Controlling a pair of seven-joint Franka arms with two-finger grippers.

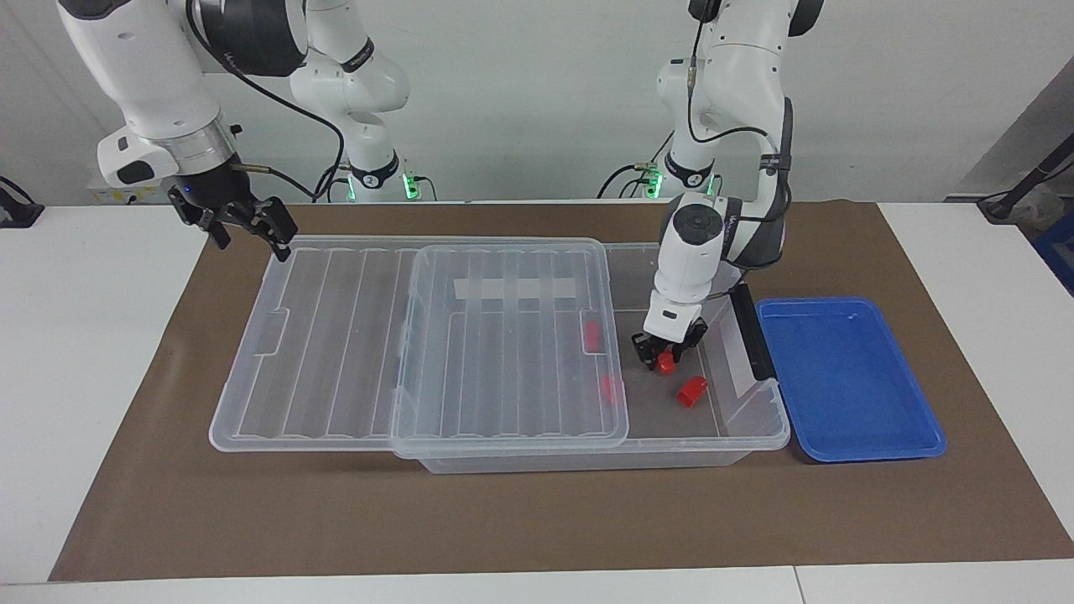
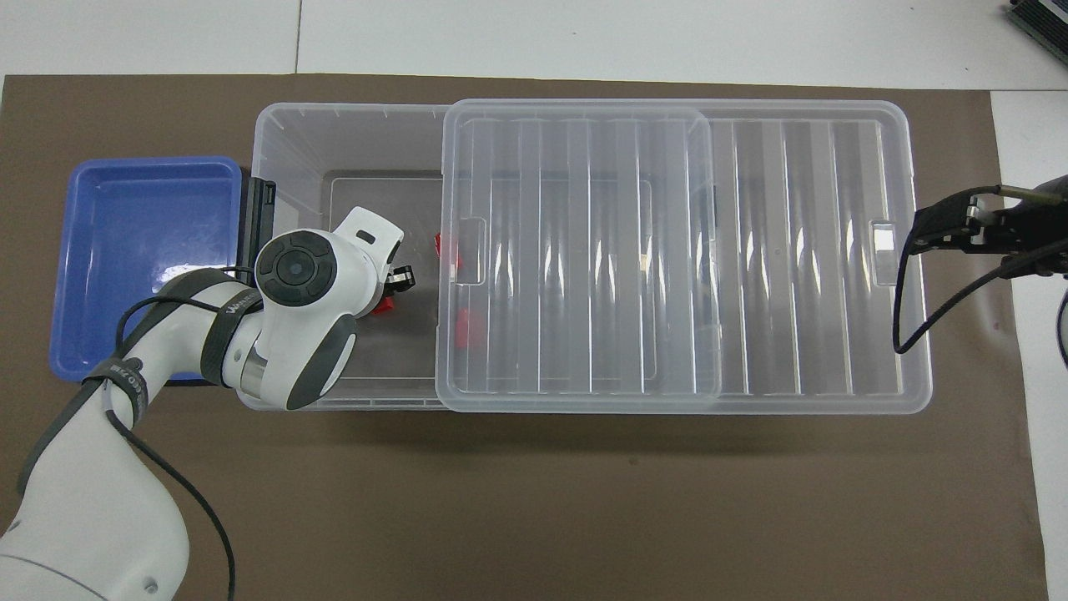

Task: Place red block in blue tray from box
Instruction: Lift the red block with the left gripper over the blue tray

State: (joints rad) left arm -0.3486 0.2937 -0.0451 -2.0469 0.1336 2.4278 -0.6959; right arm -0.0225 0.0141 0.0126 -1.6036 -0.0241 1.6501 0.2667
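The clear box [image 1: 587,460] [image 2: 334,133] lies on the mat with its ribbed lid [image 1: 336,352] [image 2: 793,250] slid half off toward the right arm's end. My left gripper [image 1: 667,359] [image 2: 392,292] is down inside the box's uncovered end, shut on a red block [image 1: 665,363] [image 2: 384,310] just above the box floor. A second red block [image 1: 692,391] lies loose beside it. Two more red blocks [image 1: 593,335] [image 1: 611,387] show through the lid's edge. The blue tray [image 1: 847,377] [image 2: 142,250] sits empty beside the box at the left arm's end.
My right gripper [image 1: 252,225] [image 2: 918,232] hangs open over the mat just off the slid lid's end, waiting. The box's black handle [image 1: 751,331] [image 2: 259,221] stands between the box's inside and the tray. A brown mat [image 1: 537,520] covers the white table.
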